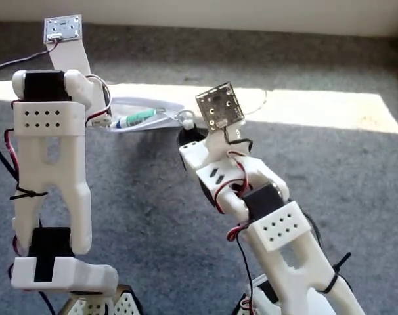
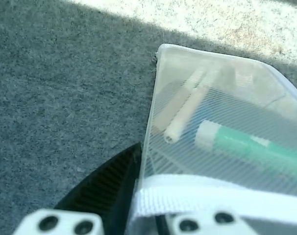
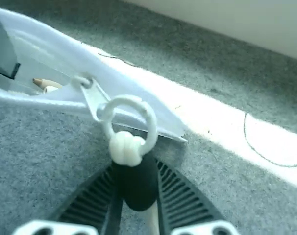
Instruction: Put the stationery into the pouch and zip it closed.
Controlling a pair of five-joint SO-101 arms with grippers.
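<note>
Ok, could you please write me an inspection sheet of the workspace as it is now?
Surface: grey carpet, sunlit strip across it.
Job's things: clear pouch holds pencil, white stick, green pen; zip looks partly open.
Clutter: thin thread loop on carpet.
Grippers: left gripper clamps pouch edge; right gripper pinches zip pull.
Cables: red and black wires on both arms.
Surroundings: pale wall behind.
</note>
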